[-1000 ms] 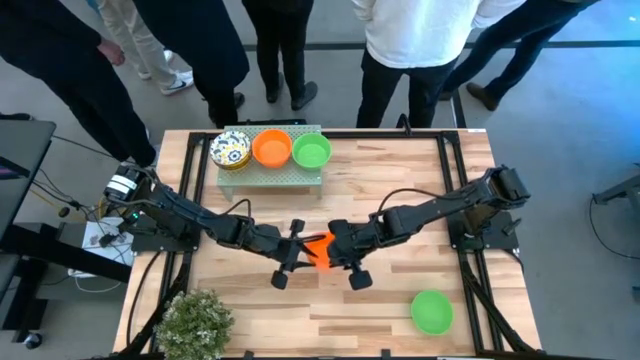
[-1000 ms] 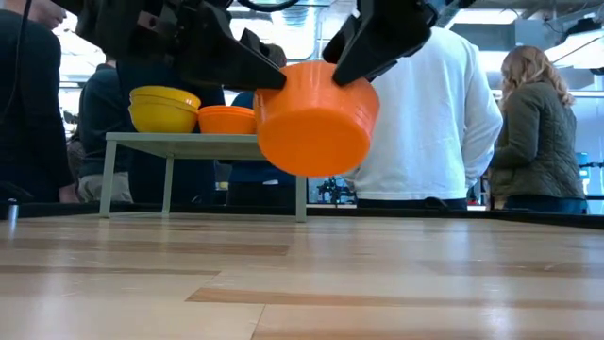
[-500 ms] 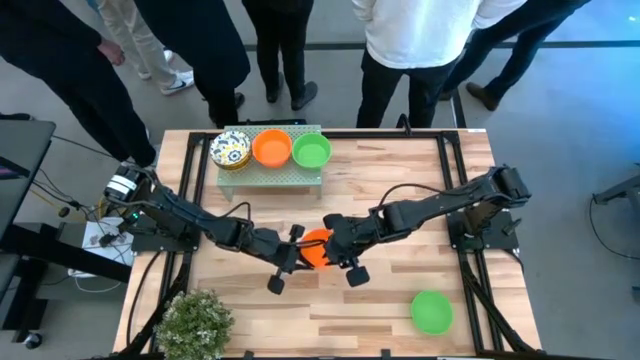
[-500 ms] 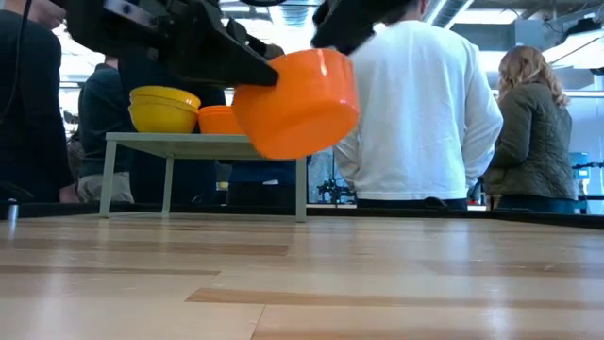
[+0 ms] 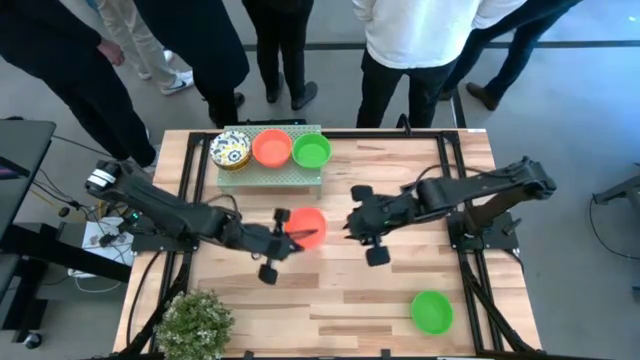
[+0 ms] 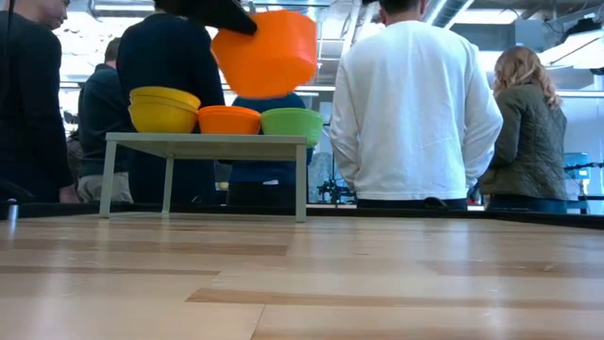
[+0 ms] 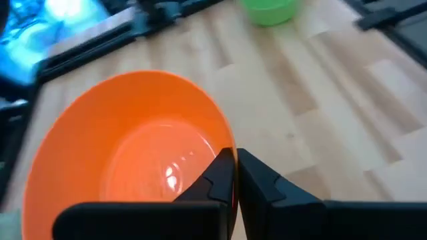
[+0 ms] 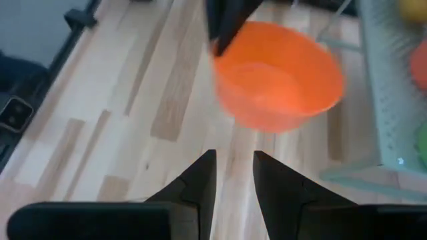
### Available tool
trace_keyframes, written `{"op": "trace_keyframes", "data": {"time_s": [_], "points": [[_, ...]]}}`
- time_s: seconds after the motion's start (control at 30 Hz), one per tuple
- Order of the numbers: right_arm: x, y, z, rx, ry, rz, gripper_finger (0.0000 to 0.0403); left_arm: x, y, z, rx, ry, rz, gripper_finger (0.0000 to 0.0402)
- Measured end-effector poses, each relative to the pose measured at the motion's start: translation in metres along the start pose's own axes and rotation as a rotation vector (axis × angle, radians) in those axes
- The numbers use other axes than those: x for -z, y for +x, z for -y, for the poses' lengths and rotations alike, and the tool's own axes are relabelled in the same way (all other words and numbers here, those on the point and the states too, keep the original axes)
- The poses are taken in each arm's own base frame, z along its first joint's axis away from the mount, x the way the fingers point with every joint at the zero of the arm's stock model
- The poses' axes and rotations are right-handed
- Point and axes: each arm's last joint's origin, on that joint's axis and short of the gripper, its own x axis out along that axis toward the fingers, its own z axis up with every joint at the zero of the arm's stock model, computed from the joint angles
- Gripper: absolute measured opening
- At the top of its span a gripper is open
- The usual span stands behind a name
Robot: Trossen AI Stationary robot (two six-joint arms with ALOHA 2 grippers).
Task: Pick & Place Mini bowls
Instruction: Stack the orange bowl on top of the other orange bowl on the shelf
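My left gripper [image 5: 287,233] is pinching the rim of an orange bowl [image 5: 306,226], one finger inside the wall and one outside, as the left wrist view shows [image 7: 230,175]. I hold the bowl in the air over the middle of the table [image 5: 400,290], well above the wood in the low view [image 6: 265,52], and nearer to me than the small green shelf [image 5: 272,172] at the far side. That shelf carries a patterned bowl [image 5: 231,149], a second orange bowl [image 5: 271,147] and a green bowl [image 5: 311,150]. Another green bowl [image 5: 432,311] sits alone at the near right corner.

My right gripper [image 5: 358,225] hangs just right of the held bowl, fingers parted with a narrow gap and nothing between them; it looks clear of the bowl, though I cannot be sure from above how close the tips are.

My worry is the grip: I have only a thin edge, so the bowl could swivel or slip out if I swing quickly. Setting it onto the shelf, its base could catch a stacked rim and knock the row. My right fingers could also clip the bowl if I move before that arm is clear.
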Motion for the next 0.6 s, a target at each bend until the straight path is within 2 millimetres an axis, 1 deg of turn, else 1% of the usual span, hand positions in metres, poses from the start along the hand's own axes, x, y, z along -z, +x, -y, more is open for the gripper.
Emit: {"op": "trace_keyframes", "data": {"time_s": [0.07, 0.13, 0.2, 0.3, 0.37, 0.47, 0.6], "points": [[0.009, -0.008, 0.000, 0.003, 0.006, 0.039, 0.0094, -0.005, -0.014, -0.012, -0.033, -0.014, -0.001, 0.0011], [0.020, -0.010, -0.002, 0.002, 0.012, 0.099, 0.0094, -0.007, -0.032, -0.026, -0.065, -0.034, 0.006, 0.0010], [0.035, -0.007, -0.003, 0.001, 0.021, 0.143, 0.0095, -0.008, -0.048, -0.040, -0.104, -0.060, 0.023, 0.0010], [0.056, 0.000, -0.005, 0.007, 0.038, 0.240, 0.0095, -0.002, -0.070, -0.059, -0.175, -0.098, 0.018, 0.0011], [0.070, 0.006, -0.006, 0.009, 0.043, 0.273, 0.0095, 0.003, -0.082, -0.073, -0.243, -0.125, 0.010, 0.0010], [0.087, 0.014, -0.006, 0.018, 0.058, 0.315, 0.0095, 0.013, -0.094, -0.093, -0.332, -0.175, -0.020, 0.0010], [0.104, 0.017, -0.005, 0.030, 0.055, 0.361, 0.0095, 0.027, -0.098, -0.118, -0.408, -0.195, -0.075, 0.0010]]}}
